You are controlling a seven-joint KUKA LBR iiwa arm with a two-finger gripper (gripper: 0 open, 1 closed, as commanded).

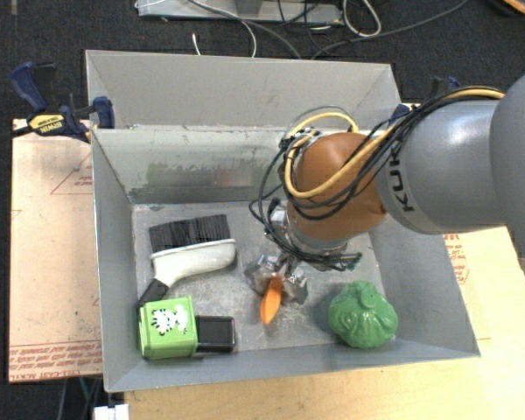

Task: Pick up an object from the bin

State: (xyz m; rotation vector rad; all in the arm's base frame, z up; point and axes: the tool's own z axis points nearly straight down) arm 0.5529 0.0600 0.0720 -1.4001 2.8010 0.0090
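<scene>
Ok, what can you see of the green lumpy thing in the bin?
The green lump is rounded and matte, like a soft toy vegetable, with creases meeting at a dimple on top. It sits on the bin floor near the right wall, apart from the end effector and the small orange piece to its left.

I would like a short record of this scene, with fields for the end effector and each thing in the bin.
end effector: low in the bin, directly over the orange thing
orange thing: carrot-shaped, mid-floor
brush: white, black bristles, left
green box: front-left corner
green lump: round, front right
</scene>
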